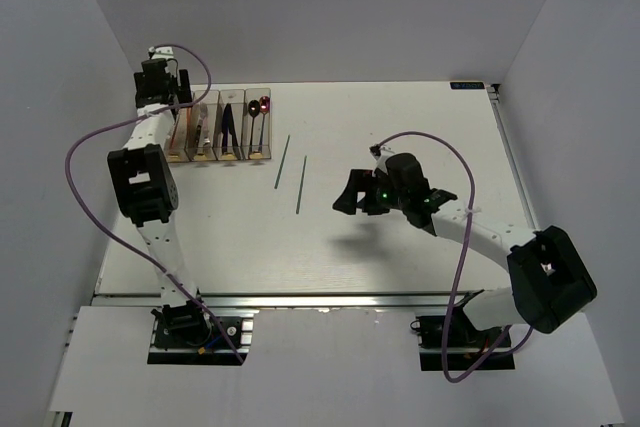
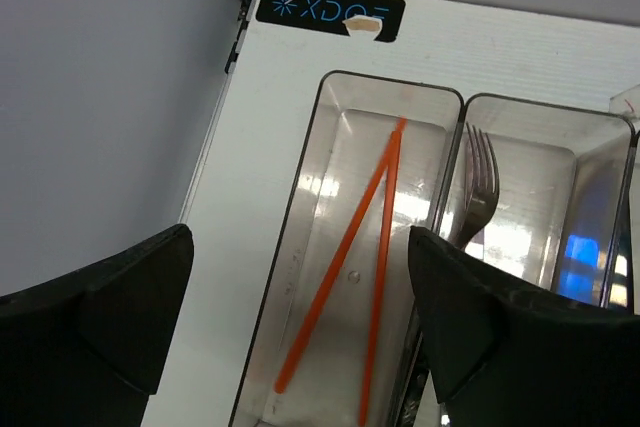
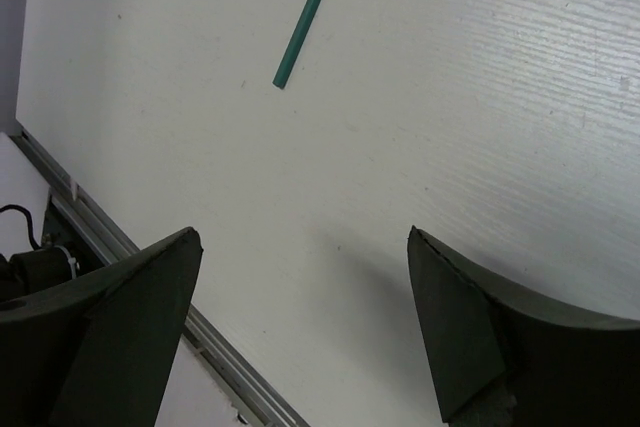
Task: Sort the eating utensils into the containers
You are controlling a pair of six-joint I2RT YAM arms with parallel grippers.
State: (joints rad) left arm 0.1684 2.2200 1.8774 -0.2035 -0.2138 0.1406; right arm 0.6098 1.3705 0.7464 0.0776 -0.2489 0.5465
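Note:
Four clear bins stand in a row at the back left. My left gripper hangs open over the leftmost bin, which holds two orange chopsticks. The bin beside it holds a silver fork. The other bins hold dark knives and spoons. Two green chopsticks lie on the table right of the bins. My right gripper is open and empty above the table, right of the green chopsticks; one chopstick's end shows in its wrist view.
A purple cable loops from each arm. The table's near rail shows in the right wrist view. A black label marks the far left corner by the grey wall.

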